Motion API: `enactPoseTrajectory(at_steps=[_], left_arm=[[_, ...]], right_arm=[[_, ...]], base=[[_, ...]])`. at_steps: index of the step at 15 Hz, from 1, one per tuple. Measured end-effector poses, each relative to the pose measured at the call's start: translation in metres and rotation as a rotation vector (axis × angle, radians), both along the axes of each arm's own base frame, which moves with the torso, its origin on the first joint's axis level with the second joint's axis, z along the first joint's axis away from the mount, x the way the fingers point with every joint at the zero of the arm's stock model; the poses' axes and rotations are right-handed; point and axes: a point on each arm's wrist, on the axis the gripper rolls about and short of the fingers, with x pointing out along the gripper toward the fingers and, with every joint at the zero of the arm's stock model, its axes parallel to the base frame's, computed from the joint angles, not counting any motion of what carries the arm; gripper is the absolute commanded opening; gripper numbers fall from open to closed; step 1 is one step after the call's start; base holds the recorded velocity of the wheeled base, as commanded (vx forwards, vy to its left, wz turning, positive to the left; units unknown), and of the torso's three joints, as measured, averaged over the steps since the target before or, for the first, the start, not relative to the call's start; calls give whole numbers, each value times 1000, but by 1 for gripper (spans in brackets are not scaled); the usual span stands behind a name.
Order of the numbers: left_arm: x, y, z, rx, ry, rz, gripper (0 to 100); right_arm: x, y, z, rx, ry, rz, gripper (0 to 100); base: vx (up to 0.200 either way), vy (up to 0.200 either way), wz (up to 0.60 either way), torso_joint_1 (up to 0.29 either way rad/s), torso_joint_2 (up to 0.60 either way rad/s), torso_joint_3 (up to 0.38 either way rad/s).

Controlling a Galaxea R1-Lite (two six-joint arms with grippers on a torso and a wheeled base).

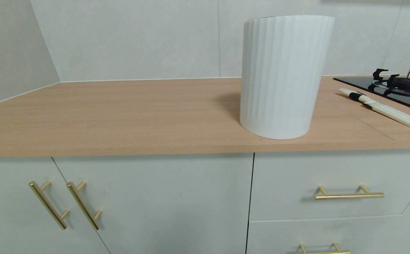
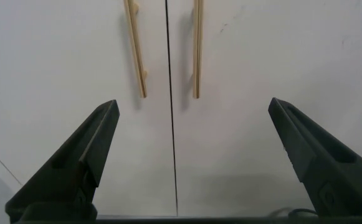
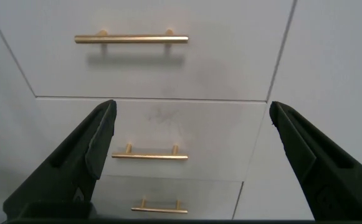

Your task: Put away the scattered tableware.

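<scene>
Lying near white canister [image 1: 282,77]: knife [image 1: 385,110]

Room to pass over countertop [image 1: 120,113] left of tall white container [image 1: 282,77] at the front edge; on its right, knife [image 1: 385,109] and hob [image 1: 404,85] crowd the way.

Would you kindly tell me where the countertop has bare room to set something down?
Widest free patch: the countertop from the left wall to the white ribbed container. A narrower strip lies between the container and the knife. The right end is crowded, with the knife lying beside the stove.
</scene>
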Motion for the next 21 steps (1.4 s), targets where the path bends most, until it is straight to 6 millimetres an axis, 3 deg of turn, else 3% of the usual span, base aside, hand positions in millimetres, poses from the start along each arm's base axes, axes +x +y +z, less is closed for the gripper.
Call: enactPoseTrajectory(at_steps=[4, 21], left_arm=[[0, 0, 0, 0, 0, 0, 100], [0, 0, 0, 0, 0, 0, 100]], right_arm=[[0, 0, 0, 0, 0, 0, 100], [0, 0, 0, -4, 0, 0, 100]], base=[[0, -200, 0, 1, -2, 4], [0, 0, 0, 7, -30, -24]])
